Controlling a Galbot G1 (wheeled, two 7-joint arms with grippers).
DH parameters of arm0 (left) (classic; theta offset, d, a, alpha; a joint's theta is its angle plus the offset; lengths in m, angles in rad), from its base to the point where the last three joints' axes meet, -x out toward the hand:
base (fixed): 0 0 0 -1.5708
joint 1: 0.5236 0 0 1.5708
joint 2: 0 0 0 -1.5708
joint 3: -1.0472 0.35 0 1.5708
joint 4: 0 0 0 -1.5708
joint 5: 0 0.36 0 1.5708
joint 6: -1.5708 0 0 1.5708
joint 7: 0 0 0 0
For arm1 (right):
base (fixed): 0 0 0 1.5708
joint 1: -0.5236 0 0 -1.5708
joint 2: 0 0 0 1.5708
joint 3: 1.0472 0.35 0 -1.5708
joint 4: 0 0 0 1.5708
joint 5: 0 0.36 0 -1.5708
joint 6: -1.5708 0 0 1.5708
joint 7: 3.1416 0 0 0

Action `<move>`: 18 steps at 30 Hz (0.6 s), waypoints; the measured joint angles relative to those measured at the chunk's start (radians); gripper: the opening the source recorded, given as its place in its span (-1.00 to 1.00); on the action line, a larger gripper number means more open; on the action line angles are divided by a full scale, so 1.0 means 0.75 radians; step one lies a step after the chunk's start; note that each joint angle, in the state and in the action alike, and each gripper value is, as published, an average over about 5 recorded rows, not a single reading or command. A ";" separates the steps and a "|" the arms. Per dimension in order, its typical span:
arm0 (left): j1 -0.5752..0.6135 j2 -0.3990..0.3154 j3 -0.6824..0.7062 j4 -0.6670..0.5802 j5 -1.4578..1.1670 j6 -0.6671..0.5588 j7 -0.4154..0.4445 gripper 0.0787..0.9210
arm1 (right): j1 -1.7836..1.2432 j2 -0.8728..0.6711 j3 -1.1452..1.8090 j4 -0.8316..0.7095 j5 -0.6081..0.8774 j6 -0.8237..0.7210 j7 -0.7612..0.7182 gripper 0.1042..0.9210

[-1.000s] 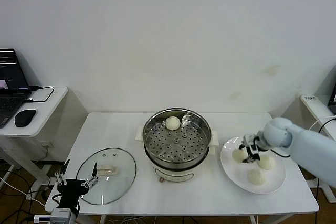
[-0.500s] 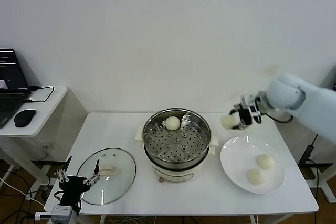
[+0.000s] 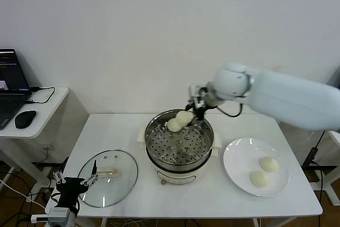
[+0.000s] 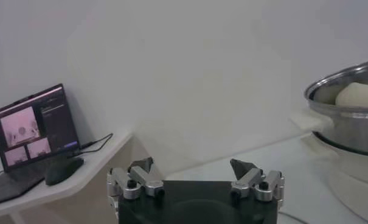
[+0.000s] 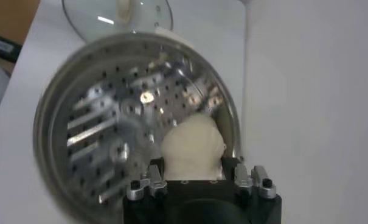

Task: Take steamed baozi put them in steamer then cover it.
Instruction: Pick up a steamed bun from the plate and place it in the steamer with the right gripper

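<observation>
Fingers of the right gripper [image 3: 192,114] pinch a bun [image 3: 185,117] from both sides; my right wrist view shows the bun [image 5: 193,146] filling the gap between them. I have it hanging above the back of the steamer [image 3: 179,144], just inside the steel rim, right beside a second bun [image 3: 173,125] that lies on the holed floor near the back wall. From the head view the two buns look touching or nearly so; I cannot tell which. Most of the steamer floor [image 5: 120,137] toward the front and the left is bare, so there is open room there, while the back rim is close behind the held bun.

On the plate [image 3: 236,155], to the right of the steamer, two more buns [image 3: 269,164] [image 3: 258,179] lie near each other in its right half; its left half is bare. Between plate and steamer I see a strip of bare table [image 3: 122,126].

My left gripper [image 3: 74,183] is held well above the table's front left corner, fingers spread wide, gripping nothing, just beside the edge of the glass lid [image 3: 106,176], which lies flat on the table left of the steamer. In the left wrist view its fingers [image 4: 141,173] stand well apart.
</observation>
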 measured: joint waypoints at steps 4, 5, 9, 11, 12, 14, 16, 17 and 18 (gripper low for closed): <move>-0.002 -0.007 -0.002 -0.003 0.000 0.000 0.000 0.77 | -0.045 0.118 -0.016 -0.060 0.031 -0.053 0.048 0.18; -0.001 -0.009 -0.003 -0.003 -0.001 -0.001 0.000 0.77 | -0.058 0.145 -0.019 -0.077 0.036 -0.064 0.059 0.18; 0.002 -0.012 -0.010 -0.004 -0.004 -0.002 -0.001 0.77 | -0.107 0.244 -0.031 -0.147 0.048 -0.098 0.093 0.18; 0.003 -0.012 -0.013 -0.004 -0.006 -0.003 -0.002 0.77 | -0.129 0.284 -0.039 -0.180 0.050 -0.111 0.105 0.18; 0.003 -0.012 -0.014 -0.003 -0.007 -0.003 -0.002 0.77 | -0.139 0.301 -0.042 -0.195 0.051 -0.116 0.109 0.18; 0.003 -0.012 -0.015 -0.002 -0.008 -0.004 -0.002 0.77 | -0.157 0.329 -0.048 -0.221 0.052 -0.125 0.119 0.20; 0.002 -0.012 -0.015 -0.001 -0.008 -0.004 -0.002 0.77 | -0.173 0.351 -0.050 -0.244 0.052 -0.133 0.129 0.26; 0.001 -0.013 -0.014 -0.001 -0.008 -0.004 -0.003 0.77 | -0.181 0.361 -0.051 -0.255 0.051 -0.136 0.134 0.32; 0.001 -0.013 -0.013 -0.001 -0.008 -0.004 -0.003 0.77 | -0.188 0.369 -0.051 -0.266 0.049 -0.139 0.138 0.38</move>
